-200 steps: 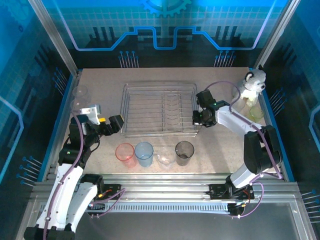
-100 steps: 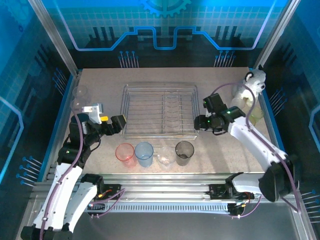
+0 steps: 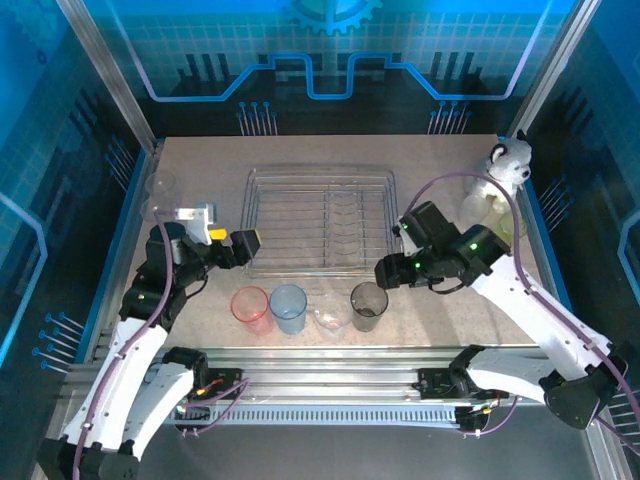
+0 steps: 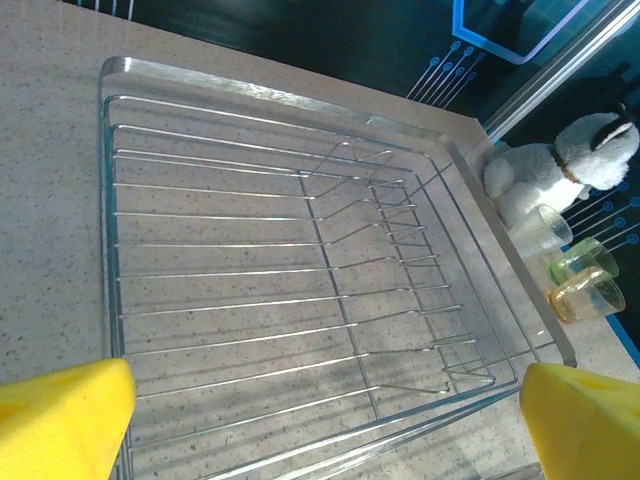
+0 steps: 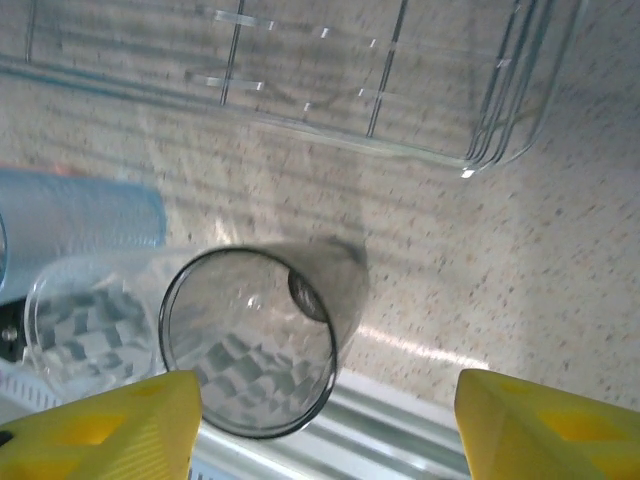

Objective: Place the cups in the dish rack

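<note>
Left hand (image 3: 243, 242) released, fingers spread wide, hovering at the left near corner of the dish rack (image 3: 318, 215); right hand (image 3: 388, 272) released too, yellow fingertips (image 5: 110, 425) far apart, just above the smoky grey cup (image 3: 368, 305); grey cup upright on the tabletop (image 3: 200, 160) in front of the rack, in a row with the clear cup (image 3: 328, 318), pale blue cup (image 3: 288, 307) and pink-red cup (image 3: 250, 305).

The right gripper (image 3: 388, 272) has swung from the dish rack (image 3: 300, 176) toward the grey cup (image 3: 368, 304).
</note>
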Controlling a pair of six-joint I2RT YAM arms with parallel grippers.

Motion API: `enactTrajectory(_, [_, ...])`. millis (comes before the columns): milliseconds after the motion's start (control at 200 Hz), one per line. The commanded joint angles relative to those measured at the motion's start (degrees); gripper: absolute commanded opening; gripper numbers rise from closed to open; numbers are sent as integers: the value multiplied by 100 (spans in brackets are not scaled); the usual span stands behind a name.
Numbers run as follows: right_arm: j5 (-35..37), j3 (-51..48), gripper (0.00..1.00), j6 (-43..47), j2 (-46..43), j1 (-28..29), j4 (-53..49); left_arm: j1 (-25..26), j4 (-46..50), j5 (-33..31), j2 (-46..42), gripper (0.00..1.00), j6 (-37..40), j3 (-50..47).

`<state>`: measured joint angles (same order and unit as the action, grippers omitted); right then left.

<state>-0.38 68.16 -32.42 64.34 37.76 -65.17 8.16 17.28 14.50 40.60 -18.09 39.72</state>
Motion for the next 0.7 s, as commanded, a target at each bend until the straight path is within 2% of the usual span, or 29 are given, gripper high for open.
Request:
enactTrajectory(0, [220,29,68,-285,184,296,-400,101,-316,149,72,99,-1,26])
enactTrajectory(695, [691,-74,42,-271,1550,794,-302,247,-378,114,123,100,165,-96])
